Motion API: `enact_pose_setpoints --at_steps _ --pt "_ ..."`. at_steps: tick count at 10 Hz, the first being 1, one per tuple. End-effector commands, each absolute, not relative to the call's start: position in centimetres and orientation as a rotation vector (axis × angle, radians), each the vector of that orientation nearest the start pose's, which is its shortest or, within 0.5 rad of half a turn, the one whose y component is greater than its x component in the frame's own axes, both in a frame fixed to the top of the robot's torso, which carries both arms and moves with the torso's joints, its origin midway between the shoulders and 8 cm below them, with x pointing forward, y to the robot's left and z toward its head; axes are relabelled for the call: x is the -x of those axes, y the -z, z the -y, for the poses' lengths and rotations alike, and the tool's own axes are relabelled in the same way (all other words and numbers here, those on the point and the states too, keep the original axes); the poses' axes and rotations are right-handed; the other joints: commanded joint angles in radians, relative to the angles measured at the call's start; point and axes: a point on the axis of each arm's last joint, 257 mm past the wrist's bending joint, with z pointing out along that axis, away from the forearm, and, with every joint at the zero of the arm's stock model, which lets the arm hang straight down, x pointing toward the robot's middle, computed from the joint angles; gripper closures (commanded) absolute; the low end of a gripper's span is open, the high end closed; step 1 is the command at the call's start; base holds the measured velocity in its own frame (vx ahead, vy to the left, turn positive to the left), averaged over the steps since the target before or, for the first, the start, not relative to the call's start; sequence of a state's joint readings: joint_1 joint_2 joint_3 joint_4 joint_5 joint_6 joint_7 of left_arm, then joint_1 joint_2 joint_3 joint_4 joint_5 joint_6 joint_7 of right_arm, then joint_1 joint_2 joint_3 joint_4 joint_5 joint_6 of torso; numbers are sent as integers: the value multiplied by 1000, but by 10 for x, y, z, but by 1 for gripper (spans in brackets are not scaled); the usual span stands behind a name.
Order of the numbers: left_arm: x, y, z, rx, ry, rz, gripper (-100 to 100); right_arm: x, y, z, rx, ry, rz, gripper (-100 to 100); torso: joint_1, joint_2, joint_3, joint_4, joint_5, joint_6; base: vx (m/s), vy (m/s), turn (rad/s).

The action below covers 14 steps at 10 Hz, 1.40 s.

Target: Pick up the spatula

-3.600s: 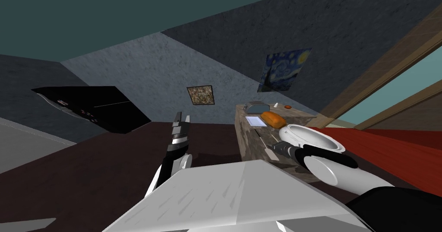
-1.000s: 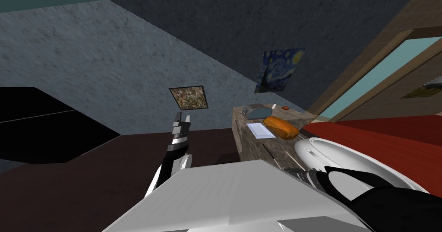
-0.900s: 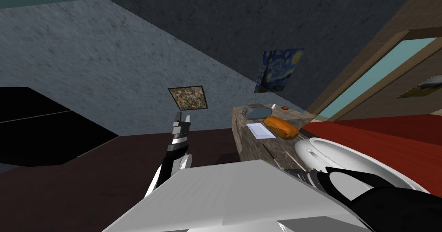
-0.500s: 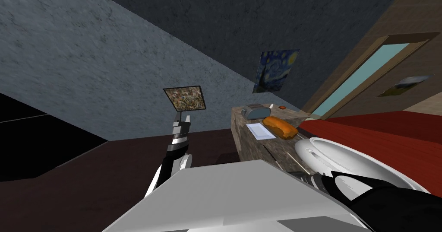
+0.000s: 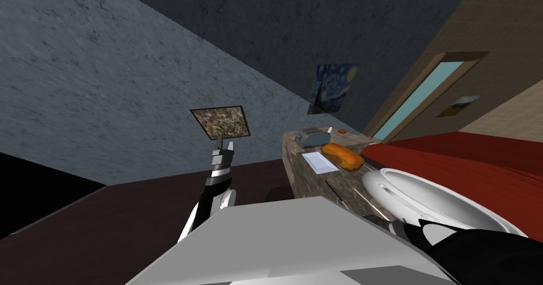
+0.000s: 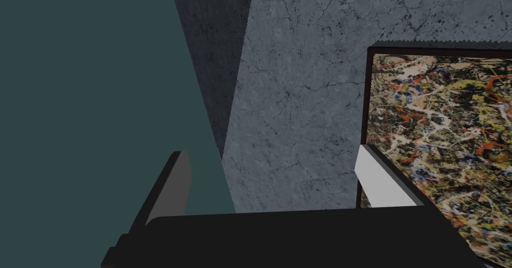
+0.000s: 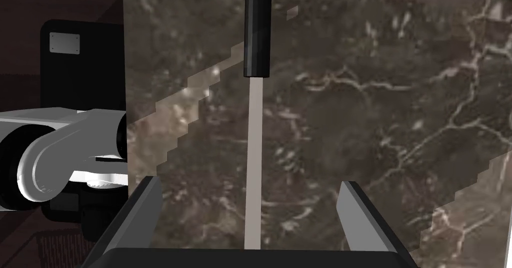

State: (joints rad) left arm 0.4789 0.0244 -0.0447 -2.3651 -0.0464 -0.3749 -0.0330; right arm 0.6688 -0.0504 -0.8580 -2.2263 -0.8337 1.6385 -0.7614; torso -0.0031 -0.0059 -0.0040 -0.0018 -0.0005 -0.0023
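Note:
The spatula (image 7: 253, 145) lies flat on a dark marbled countertop (image 7: 375, 105). Its black handle (image 7: 257, 30) points away from my hand. Its thin pale shaft runs straight down the gap between the fingers of my right gripper (image 7: 252, 202), which is open just above the counter, one finger on each side and neither touching it. My right forearm (image 5: 411, 230) reaches over the counter's near end at the lower right. My left gripper (image 5: 222, 148) is held up away from the counter, open and empty.
Farther along the counter (image 5: 297, 167) are a white flat sheet (image 5: 320, 161), an orange loaf (image 5: 343, 156) and a grey toaster (image 5: 313, 136). A big white basin (image 5: 429, 199) sits close to my right arm. The counter's edge (image 7: 125, 80) drops to dark floor beside the gripper.
The whole head picture has swung: I have turned, the black area has slid off to the left and a doorway has come in at the right. My right forearm sits lower in the picture.

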Motion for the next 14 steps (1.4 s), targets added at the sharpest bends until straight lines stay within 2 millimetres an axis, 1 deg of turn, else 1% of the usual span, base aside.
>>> enact_pose_setpoints --at_steps 1,3,4,8,9,10,11,14 --pt "-351 -44 -255 621 1287 -681 0 -86 357 426 3046 507 81 -100 0 0 0 0 0 0 75 14 -95" --pt "-351 -44 -255 621 1287 -681 0 -87 356 426 3047 507 80 -100 0 1 0 0 0 0 34 16 -35" --pt "-351 -44 -255 621 1287 -681 0 -87 356 426 3047 507 85 100 0 3 1 1 0 0 0 0 0" --pt "-351 -44 -255 621 1287 -681 0 -87 356 426 3048 508 85 100 -1 4 3 1 -1 0 0 0 0" --pt "-351 -44 -255 621 1287 -681 0 -87 356 426 3048 508 85 0 -1 5 3 1 -1 0 0 0 0" --pt "-351 -44 -255 621 1287 -681 0 -91 355 426 3051 504 63 100 -1 5 3 1 -1 0 -53 -20 124" --pt "-351 -44 -255 621 1287 -681 0 -95 352 425 3057 503 62 100 -2 7 4 2 -1 -1 -108 -34 233" --pt "-351 -44 -255 621 1287 -681 0 -100 350 424 3059 500 9 100 -3 10 6 2 -1 0 -76 -29 75"
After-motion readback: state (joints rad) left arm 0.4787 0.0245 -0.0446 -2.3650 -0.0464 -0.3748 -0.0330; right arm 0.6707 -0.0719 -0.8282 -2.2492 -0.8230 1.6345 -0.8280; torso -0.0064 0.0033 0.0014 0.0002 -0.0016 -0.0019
